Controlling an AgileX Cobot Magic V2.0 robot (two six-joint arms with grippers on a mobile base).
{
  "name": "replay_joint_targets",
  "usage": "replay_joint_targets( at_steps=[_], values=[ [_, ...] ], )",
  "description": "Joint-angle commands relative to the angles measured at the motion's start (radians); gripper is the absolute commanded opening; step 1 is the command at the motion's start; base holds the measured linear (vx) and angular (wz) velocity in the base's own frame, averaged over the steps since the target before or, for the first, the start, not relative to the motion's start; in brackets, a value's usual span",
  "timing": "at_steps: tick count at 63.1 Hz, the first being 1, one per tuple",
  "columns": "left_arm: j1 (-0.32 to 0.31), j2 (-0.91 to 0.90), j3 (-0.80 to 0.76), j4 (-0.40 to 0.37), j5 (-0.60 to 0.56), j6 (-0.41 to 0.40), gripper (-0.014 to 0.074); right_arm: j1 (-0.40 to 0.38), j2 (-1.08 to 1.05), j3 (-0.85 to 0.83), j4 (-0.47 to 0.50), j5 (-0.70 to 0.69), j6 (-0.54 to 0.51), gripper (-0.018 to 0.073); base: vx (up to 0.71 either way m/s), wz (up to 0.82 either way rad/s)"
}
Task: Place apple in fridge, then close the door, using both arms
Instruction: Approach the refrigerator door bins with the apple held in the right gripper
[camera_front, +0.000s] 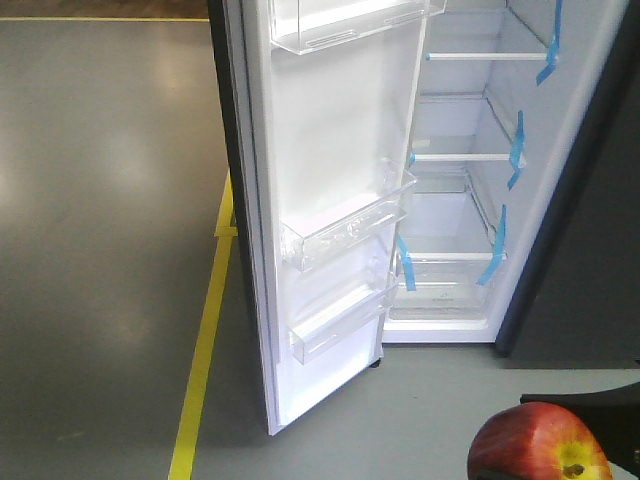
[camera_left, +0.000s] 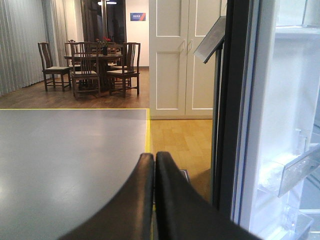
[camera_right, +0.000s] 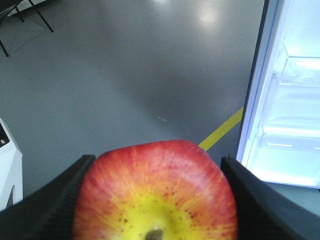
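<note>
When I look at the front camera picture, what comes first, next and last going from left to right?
Grey floor → yellow line → open door → fridge with white shelves. The apple appears below the fridge, so it's left out.

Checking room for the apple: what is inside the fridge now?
The fridge shows glass shelves with nothing visible on them, blue tape strips and a clear bottom drawer. The open door covers the shelves' left ends; the top is out of frame.
</note>
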Motion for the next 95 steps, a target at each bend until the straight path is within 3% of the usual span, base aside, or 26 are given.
replay_joint_targets(
  at_steps=[1, 95],
  values=[
    [0.002, -0.015, 0.021, -0.003, -0.071, -0.003, -0.0006, 0.001, 0.001, -0.028, 0.042, -0.048, -0.004, 0.0328, 0.08, 0.03],
    [0.002, -0.015, 0.021, -0.003, -0.071, -0.003, -0.0006, 0.001, 0.001, -0.028, 0.042, -0.048, -0.004, 0.0328, 0.09, 0.01]
  ],
)
